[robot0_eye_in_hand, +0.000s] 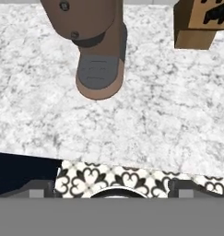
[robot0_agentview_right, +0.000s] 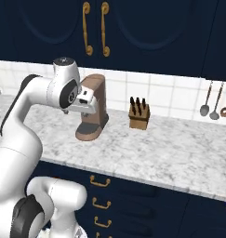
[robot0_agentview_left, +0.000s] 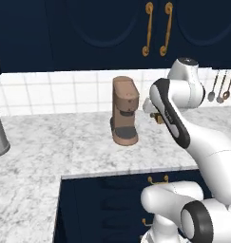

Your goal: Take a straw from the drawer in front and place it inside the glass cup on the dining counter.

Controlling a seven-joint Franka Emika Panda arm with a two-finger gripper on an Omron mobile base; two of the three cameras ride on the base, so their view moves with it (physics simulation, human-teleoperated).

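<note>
Hand view is looking down at the coffee machine on the worktop, gripper spread wide, holding nothing. Drawer isn't opened yet, so I'm guessing it's needing to drop to that brass handle next.

Raised arm, pincer open downward

brown coffee machine on marbled worktop | wooden block, probably knife block, beside | patterned floor below
</note>
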